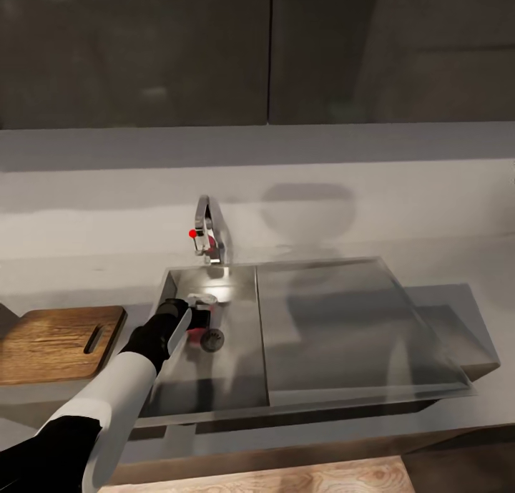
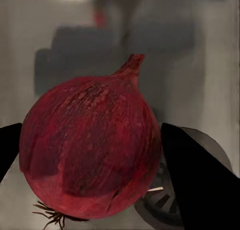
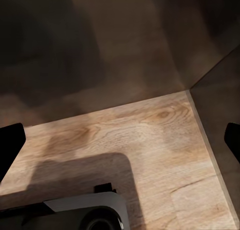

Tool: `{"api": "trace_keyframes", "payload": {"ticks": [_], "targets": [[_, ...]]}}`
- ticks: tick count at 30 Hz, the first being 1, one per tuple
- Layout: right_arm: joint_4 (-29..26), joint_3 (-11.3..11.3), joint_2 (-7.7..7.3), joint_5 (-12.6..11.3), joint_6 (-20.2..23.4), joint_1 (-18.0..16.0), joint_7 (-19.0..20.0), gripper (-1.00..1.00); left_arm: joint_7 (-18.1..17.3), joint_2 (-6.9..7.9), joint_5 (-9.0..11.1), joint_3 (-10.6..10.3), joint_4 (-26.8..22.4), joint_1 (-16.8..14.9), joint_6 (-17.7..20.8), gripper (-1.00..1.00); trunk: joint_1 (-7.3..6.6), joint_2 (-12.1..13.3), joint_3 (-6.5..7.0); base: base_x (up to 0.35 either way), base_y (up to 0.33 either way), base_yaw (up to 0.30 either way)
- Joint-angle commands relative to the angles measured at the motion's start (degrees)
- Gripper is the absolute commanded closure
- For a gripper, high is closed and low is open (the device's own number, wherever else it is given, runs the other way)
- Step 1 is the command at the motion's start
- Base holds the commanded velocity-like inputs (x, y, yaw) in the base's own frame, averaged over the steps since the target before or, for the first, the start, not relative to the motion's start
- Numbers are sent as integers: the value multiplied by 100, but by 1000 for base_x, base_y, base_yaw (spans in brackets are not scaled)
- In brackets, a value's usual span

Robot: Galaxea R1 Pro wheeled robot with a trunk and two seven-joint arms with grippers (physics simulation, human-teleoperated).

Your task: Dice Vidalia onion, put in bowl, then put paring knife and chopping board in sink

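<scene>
Sink (image 1: pixel 243 378): Vidalia onion (image 2: pixel 92 150) between left claw (image 2: pixel 95 165) fingers.

— What crowds your left pincer (image 2: pixel 92 150) in the sink (image 1: pixel 236 378)?
— The tap (image 1: pixel 212 237) stands just behind it and the basin wall sits close on its left.
— Open room?
— Above, and rightward over the drainboard (image 1: pixel 336 328).

No text, label, brand, number or sign is showing legibly in any view. The brown rectangular wooden chopping board (image 1: pixel 61 343) at the left edge of the counter, the grey steel sink (image 1: pixel 236 378), its chrome tap (image 1: pixel 213 237) and the dark red onion skin (image 2: pixel 90 150) are all appearing unmarked.
</scene>
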Motion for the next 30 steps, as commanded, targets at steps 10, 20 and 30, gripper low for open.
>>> {"api": "trace_keyframes", "payload": {"ticks": [10,20,30], "targets": [[-9,10,8,-42,-10,3,3,-100,32,-9,41,-35,-562,-1,92,100,4,-10,81,0,0,0],[-9,7,8,-42,-2,0,3,-100,32,-18,64,-38,-1288,28,391,100,4,-10,171,0,0,0],[-9,6,8,-42,-7,4,3,-100,32,-18,70,-38,-2242,30,1448,100,4,-10,262,-60,5,0]]}}
